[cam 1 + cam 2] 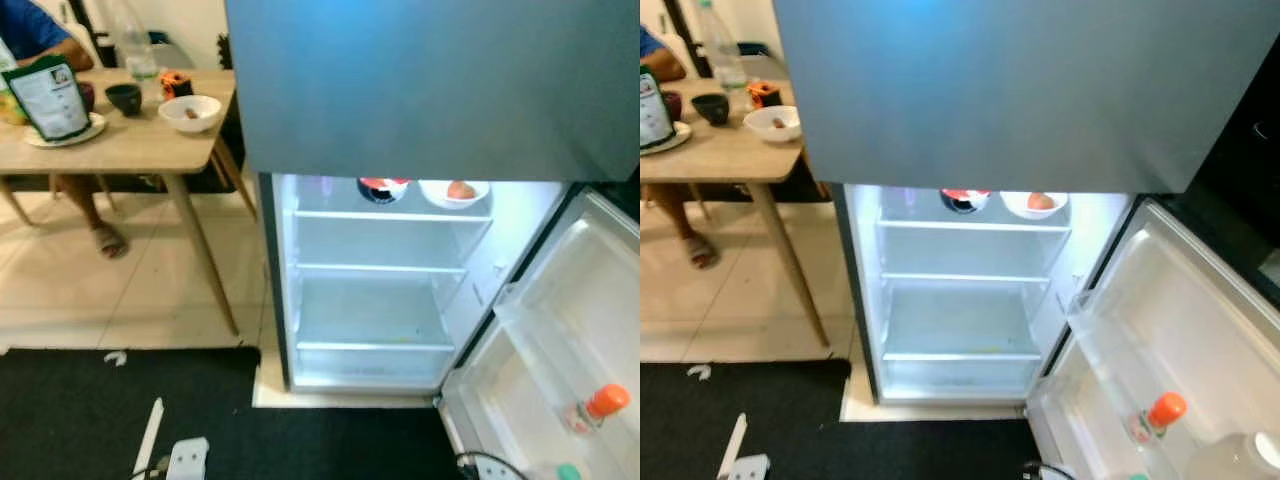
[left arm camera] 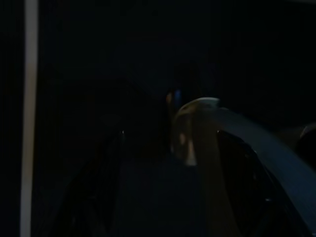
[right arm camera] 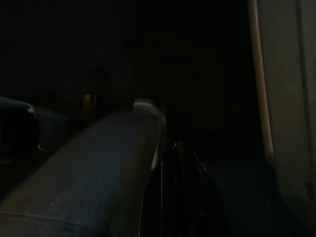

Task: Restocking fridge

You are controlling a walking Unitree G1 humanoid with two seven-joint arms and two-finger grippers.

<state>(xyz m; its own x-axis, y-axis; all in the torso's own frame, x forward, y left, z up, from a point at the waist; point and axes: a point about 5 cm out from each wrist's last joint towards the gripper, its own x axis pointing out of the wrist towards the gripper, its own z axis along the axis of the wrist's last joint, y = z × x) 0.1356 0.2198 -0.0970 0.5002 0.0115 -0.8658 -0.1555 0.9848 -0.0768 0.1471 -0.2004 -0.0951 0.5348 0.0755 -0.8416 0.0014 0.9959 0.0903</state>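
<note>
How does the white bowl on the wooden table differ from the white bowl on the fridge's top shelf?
The table bowl sits in the open on the wooden table; the shelf bowl sits inside the lit fridge, half hidden under the upper door. The table bowl holds something small and brownish, the shelf bowl something reddish-orange. Both are white.

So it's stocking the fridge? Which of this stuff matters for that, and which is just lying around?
For the job:
open fridge
white bowl holding something orange, top shelf
orange-capped bottle in the door rack
green pouch on the wooden table

Just lying about:
black mat
white scraps on the floor
</note>
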